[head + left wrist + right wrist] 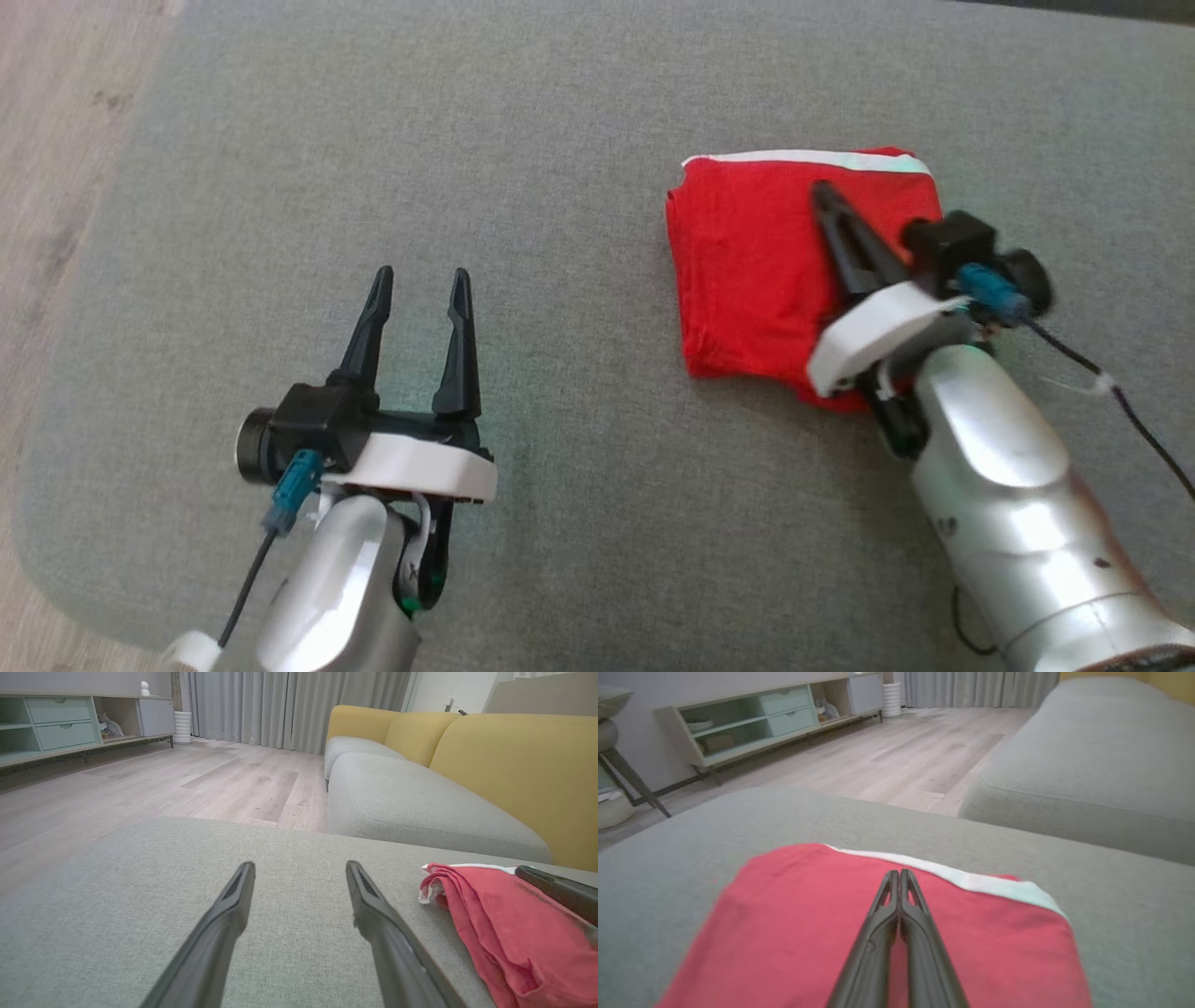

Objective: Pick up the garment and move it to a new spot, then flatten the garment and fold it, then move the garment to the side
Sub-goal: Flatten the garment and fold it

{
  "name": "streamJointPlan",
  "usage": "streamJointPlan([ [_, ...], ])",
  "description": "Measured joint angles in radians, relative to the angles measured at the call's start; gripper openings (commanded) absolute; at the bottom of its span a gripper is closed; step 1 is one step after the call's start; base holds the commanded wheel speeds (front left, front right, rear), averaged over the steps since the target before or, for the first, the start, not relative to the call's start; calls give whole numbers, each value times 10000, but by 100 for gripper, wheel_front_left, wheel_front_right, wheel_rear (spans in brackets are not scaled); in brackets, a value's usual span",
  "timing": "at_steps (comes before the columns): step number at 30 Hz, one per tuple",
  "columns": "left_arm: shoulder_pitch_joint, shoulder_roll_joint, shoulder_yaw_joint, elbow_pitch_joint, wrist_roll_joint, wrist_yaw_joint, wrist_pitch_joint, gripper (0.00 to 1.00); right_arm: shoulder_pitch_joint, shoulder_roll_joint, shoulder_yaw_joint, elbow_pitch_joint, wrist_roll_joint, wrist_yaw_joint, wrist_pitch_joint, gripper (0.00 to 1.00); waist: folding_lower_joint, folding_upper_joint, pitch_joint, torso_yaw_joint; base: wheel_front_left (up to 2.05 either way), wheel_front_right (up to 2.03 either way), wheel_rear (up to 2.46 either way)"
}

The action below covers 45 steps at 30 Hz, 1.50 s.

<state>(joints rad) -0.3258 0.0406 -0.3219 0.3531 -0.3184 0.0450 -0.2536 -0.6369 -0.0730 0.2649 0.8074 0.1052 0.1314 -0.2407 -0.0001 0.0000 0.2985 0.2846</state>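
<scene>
One garment (756,271): red, folded to a rough square, white band along its far edge, lying on the right half of the grey upholstered ottoman (560,140). Two end effectors. Left end effector (420,277): fingers spread wide, holding nothing, over bare fabric well apart from the garment. Right end effector (822,191): fingers pressed together, lying across the garment's top layer. Room: pale wood floor (187,779), one sofa (420,807) with grey seat and three yellow back cushions, grey curtains (289,704), one low sideboard (60,723) with two teal drawers
</scene>
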Motion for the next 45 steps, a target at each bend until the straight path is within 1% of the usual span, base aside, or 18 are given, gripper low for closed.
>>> streamJointPlan([
  [4, 0, 0, -21, 0, -2, -2, 0, 100, -105, 4, 978, -184, 470, 0, -13, 0, 1, 0, -66, 63, 0, 0, 0],
  [9, 0, 0, -69, -4, -2, 0, 0, 100, -100, 6, 1806, 364, 631, 0, 393, 0, 1, 0, 6, 203, 0, 0, 0],
  [11, 0, 0, -69, -4, -2, 0, 0, 100, -104, 8, 1965, 677, 621, 0, 675, 0, 1, 0, 37, 240, 0, 0, 0],
  [13, 0, -2, -65, -4, -2, 0, 0, 100, -184, 8, 2046, 800, 625, 0, 736, 0, 1, 0, 32, 240, 0, 0, 0],
  [17, 38, 0, 44, 6, 33, 2, 0, 100, -263, 44, 1962, 961, 834, 0, 416, 0, 2, 0, -66, 84, 0, 0, 0],
  [19, 47, 0, 96, 8, 88, 0, 0, 100, -247, 56, 1626, 976, 907, 0, 199, 0, 1, 0, -167, -39, 0, 0, 0],
  [21, 63, 0, 194, 2, 151, -4, 0, 100, -221, 50, 1080, 878, 957, 0, 21, 0, 1, 0, -298, -182, 0, 0, 0],
  [24, 160, 2, 370, -12, 236, -10, 0, 100, 9, 44, 211, 301, 861, 0, -90, 0, 1, 0, -511, -459, 0, 0, 0],
  [28, 453, 0, 545, -21, 399, -25, 0, 100, 965, 46, -988, -1310, 305, 0, -104, 0, 1, 0, -843, -877, 0, 0, 0],
  [32, 697, 10, 709, -33, 466, -46, 0, 100, 2337, 63, -1653, -2614, -104, 0, -104, 0, 1, 0, -1207, -1300, 0, 0, 0],
  [33, 816, 8, 734, -38, 466, -61, 0, 100, 2991, 71, -1858, -3064, -159, 0, -104, 0, 0, 0, -1392, -1490, 0, 0, 0],
  [34, 899, 6, 763, -50, 468, -75, 0, 100, 3305, 75, -1933, -3283, -188, 0, -104, 33, 0, 0, -1482, -1589, 0, 0, 0],
  [35, 985, 8, 800, -50, 466, -92, 0, 100, 3581, 82, -1977, -3478, -215, 0, -104, 100, 0, 0, -1564, -1683, 0, 0, 0],
  [40, 1516, 12, 911, -42, 468, -102, 0, 100, 4669, 167, -2119, -4268, -84, 0, -104, 100, 0, 0, -1969, -2089, 0, 0, 0],
  [45, 1808, 13, 924, -15, 468, -102, 0, 100, 5203, 198, -2127, -4431, -67, 0, -104, 100, 0, 0, -2208, -2348, 0, 0, 0],
])
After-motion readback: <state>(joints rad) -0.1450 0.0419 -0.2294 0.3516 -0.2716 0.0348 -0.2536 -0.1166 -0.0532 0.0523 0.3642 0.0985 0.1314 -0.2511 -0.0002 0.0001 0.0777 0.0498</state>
